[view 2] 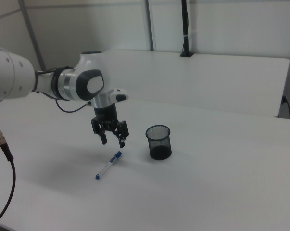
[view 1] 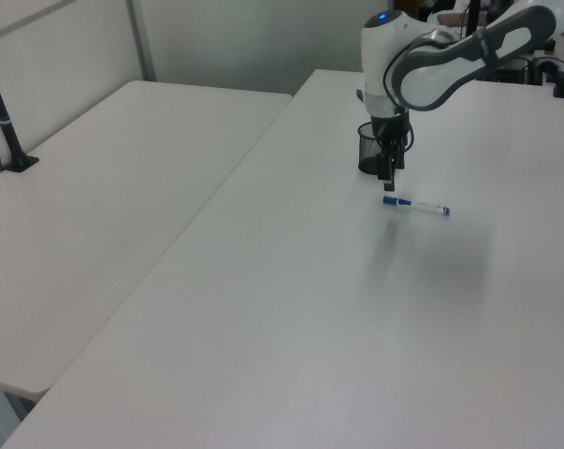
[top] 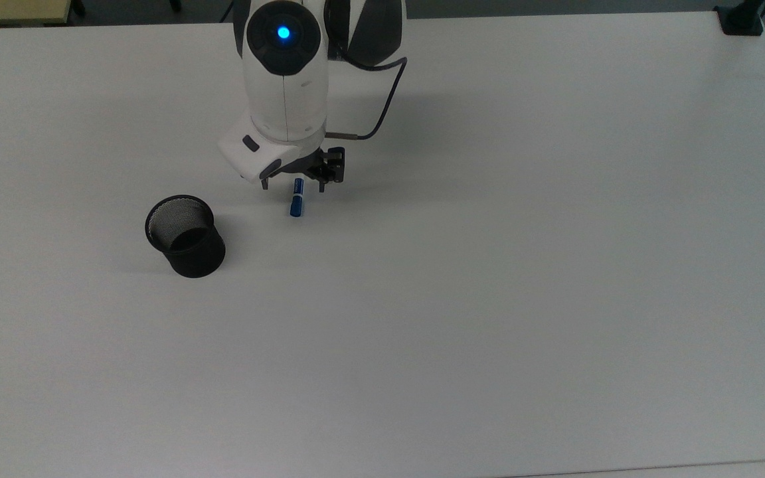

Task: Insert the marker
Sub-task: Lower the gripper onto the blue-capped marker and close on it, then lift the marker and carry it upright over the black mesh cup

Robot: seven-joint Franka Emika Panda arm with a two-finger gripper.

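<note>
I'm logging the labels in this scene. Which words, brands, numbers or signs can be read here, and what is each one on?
None can be read.
Marker: small print on the white barrel, too small to read.
Black mesh cup: no text seen.
Gripper and the arm: no legible marking; there is a blue light on the arm, not a sign.
Table: no text.

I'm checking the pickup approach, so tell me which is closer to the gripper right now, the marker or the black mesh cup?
The marker. It lies flat on the table just below the open gripper, while the black mesh cup stands upright off to the right view's right.
</note>
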